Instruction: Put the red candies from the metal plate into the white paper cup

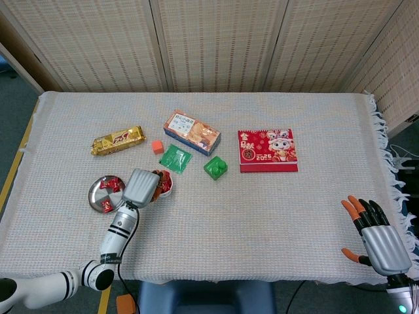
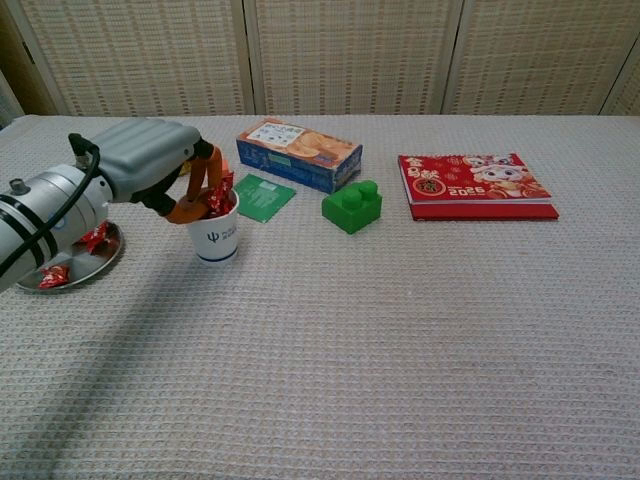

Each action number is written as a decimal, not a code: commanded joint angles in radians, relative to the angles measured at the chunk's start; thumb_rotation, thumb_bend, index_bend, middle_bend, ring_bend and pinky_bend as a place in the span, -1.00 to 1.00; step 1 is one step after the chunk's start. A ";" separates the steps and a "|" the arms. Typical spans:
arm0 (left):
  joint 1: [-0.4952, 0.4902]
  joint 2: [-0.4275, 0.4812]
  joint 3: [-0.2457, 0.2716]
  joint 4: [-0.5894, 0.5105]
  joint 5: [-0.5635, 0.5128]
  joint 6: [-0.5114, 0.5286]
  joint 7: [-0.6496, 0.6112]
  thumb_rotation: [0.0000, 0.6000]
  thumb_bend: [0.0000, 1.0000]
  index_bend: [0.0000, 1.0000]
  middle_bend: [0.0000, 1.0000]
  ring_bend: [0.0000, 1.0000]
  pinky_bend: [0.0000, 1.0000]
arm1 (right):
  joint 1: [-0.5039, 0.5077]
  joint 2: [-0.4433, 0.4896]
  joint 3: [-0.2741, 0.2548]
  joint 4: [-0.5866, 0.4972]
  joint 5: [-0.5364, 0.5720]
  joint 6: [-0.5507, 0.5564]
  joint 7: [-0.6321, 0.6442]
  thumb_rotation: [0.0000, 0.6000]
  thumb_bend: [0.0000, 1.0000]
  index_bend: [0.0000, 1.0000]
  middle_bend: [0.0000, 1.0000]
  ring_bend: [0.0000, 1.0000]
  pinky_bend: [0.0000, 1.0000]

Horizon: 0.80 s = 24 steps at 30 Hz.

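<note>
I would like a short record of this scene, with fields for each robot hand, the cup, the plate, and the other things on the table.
left robot hand: over the paper cup, fingers at its rim, pinching a red candy
right robot hand: by the table's near right corner, fingers spread, holding nothing
paper cup: upright, red candies inside
metal plate: beside the cup, red candies left on it
other things: gold snack bar, biscuit box, orange cube, green packet, green block, red calendar
</note>
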 commanded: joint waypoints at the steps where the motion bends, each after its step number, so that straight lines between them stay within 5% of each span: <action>1: 0.001 0.003 0.004 0.006 -0.007 -0.005 -0.006 1.00 -0.26 -0.04 0.11 0.43 1.00 | 0.002 -0.001 0.001 0.000 0.001 -0.003 -0.001 1.00 -0.94 -1.00 -1.00 -1.00 -0.99; 24: 0.014 0.057 0.028 -0.052 0.018 0.031 -0.045 1.00 -0.26 -0.44 -0.26 0.43 1.00 | 0.003 -0.005 0.001 -0.005 0.007 -0.009 -0.019 1.00 -0.94 -1.00 -1.00 -1.00 -0.99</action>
